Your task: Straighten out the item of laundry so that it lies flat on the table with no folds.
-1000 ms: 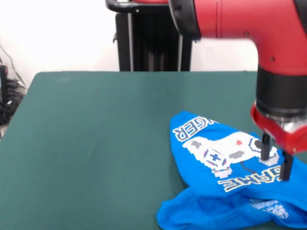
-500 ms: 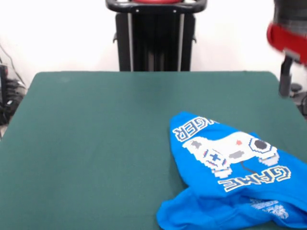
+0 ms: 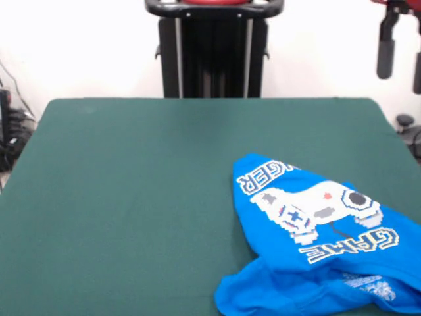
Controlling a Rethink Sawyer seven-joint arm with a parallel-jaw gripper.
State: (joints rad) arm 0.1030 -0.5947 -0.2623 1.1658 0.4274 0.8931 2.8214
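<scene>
The item of laundry [image 3: 316, 250], a bright blue T-shirt with a white pixel graphic and block lettering, lies crumpled on the near right part of the table [image 3: 131, 197]. Its lower part is folded under and bunched, and it runs past the picture's bottom and right edges. My gripper [image 3: 401, 69] hangs high at the top right corner, well above the shirt and clear of it. It is open, with nothing between its two black fingers [image 3: 385, 59].
A black pedestal frame [image 3: 214, 49] stands behind the table's far edge. Cables [image 3: 10, 131] lie off the table's left side. Green cloth lies bare to the left of the shirt.
The arm has lifted off the shirt and drawn up to the top right corner, with only the gripper's fingers still showing. The shirt has kept its shape and place.
</scene>
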